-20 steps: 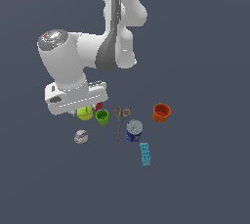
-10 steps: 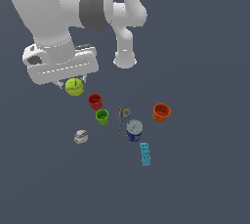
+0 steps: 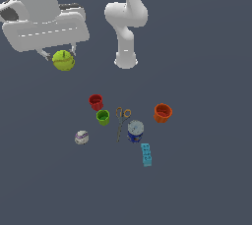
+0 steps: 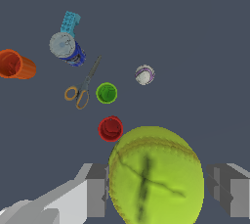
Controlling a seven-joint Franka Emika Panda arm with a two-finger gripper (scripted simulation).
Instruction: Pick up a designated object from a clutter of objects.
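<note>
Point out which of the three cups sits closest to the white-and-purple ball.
The green cup. It stands just beside the white-and-purple ball, while the red cup is farther back and the orange cup lies well off toward the exterior view's right.

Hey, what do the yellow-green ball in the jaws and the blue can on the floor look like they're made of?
The tennis ball looks like fuzzy felt over rubber: matte yellow-green with a mottled surface and a thin curved seam. The blue can looks like metal: a pale grey, slightly shiny lid on top and what seems a printed blue label around the side. Both are simulator renders, so this is only a guess from looks.
</note>
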